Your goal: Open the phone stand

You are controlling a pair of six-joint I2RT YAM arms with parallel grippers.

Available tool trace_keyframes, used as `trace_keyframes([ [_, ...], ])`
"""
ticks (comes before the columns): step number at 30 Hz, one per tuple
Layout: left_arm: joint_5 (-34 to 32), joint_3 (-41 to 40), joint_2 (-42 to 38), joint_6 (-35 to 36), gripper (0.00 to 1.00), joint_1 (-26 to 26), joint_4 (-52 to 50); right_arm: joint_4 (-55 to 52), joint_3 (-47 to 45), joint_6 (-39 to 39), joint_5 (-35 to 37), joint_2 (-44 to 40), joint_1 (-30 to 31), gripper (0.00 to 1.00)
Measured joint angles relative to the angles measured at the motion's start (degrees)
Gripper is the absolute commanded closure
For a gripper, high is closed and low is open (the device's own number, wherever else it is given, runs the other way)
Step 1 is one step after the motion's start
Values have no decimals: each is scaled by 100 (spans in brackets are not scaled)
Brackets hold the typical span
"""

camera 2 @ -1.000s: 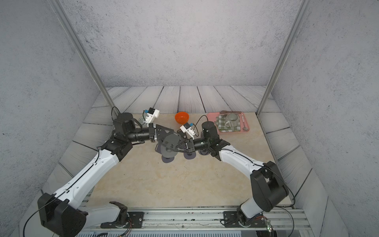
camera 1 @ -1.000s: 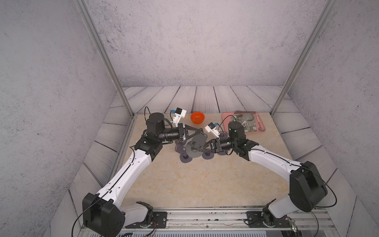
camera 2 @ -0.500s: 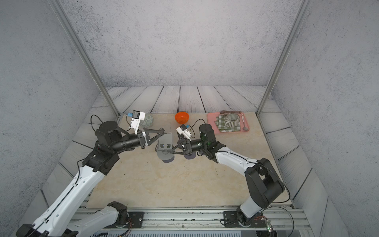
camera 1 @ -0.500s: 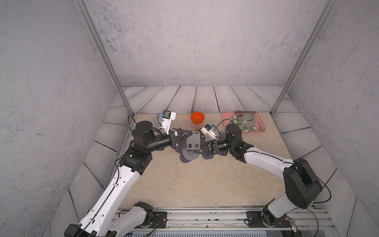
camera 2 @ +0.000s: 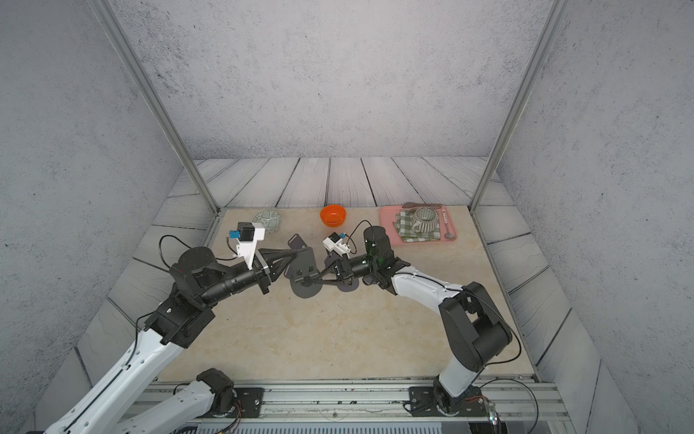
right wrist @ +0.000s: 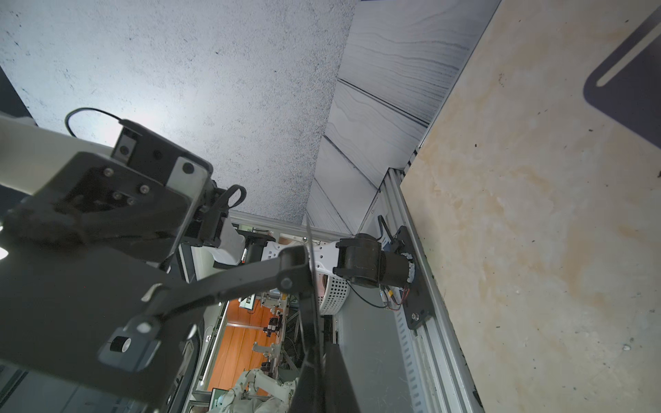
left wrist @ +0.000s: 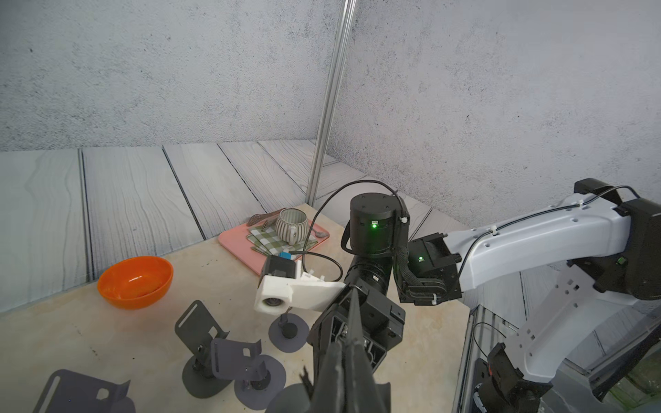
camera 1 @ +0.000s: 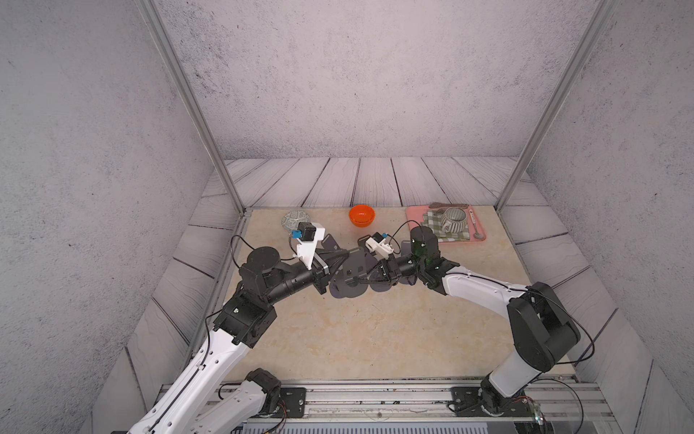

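Observation:
A dark grey phone stand hangs just above the middle of the table in both top views, gripped from both sides. From the left, my left gripper is shut on its upper plate. My right gripper is shut on its lower part from the right. In the left wrist view the left gripper is pinched on the stand. In the right wrist view the right gripper pinches a thin plate seen edge-on, and the stand's hinged arm reaches towards the left gripper.
Other grey phone stands stand on the table behind the held one. Along the back edge are a patterned bowl, an orange bowl and a pink tray with a striped cup, cloth and spoons.
The left arm has drawn back, and the stand has shifted slightly left with both grippers still shut on it. The right wrist has barely moved.

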Motion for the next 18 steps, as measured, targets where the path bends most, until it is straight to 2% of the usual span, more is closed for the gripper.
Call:
trace_keyframes([
  [9,-616,-208,-13,385,100,-256,-42,-297,387,68,-118,389,-212,100],
  [14,-750,-146,181,319,100,-256,127,-1613,940,-686,44,407,-310,99],
  [18,-662,-11,507,118,100,-260,297,-3397,1532,-1840,667,267,-442,72],
])
